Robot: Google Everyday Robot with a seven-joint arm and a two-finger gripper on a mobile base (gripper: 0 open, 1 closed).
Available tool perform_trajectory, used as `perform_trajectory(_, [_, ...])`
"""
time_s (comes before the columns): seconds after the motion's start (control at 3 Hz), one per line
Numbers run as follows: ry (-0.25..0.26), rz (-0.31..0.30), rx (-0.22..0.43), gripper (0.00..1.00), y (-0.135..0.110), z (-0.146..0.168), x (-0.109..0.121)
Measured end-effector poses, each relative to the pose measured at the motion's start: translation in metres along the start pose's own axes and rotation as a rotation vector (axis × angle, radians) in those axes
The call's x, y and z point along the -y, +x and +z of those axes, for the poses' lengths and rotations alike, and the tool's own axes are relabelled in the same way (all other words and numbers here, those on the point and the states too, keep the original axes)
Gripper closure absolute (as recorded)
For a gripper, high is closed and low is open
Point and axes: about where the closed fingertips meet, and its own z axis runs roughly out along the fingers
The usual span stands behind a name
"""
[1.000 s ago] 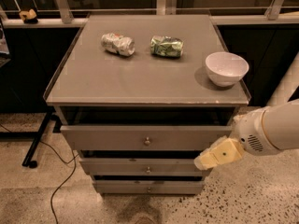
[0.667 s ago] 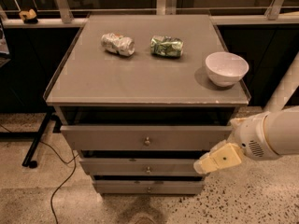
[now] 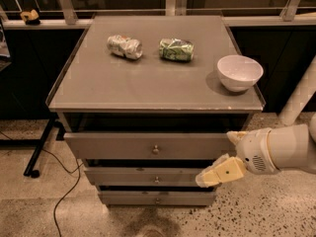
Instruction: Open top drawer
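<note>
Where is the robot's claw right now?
The gripper sits low on the right of the camera view, by the right end of the middle drawer, just under the top drawer and well right of its knob.

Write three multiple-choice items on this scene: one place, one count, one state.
1. The robot's pincer is: A over the white bowl; B low, by the right end of the wide grey round-knobbed top drawer; C up at the window rail.
2. Drawers in the grey cabinet: A two; B three; C five.
3. The silver crushed can and green crushed can: A stand upright; B are stacked; C lie on their sides.
Key: 1B, it shows at drawer height; 2B, three knobbed fronts show; 3C, both lie apart, dented.
</note>
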Motion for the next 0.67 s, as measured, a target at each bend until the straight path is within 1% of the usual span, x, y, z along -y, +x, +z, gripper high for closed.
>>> perform_trajectory(0.33, [-0.017,0.013,0.019,0.0,-0.0016,0.0187,0.0019])
perform_trajectory(0.67, [-0.016,0.013,0.019,0.19,-0.0016,0.0188,0.0021])
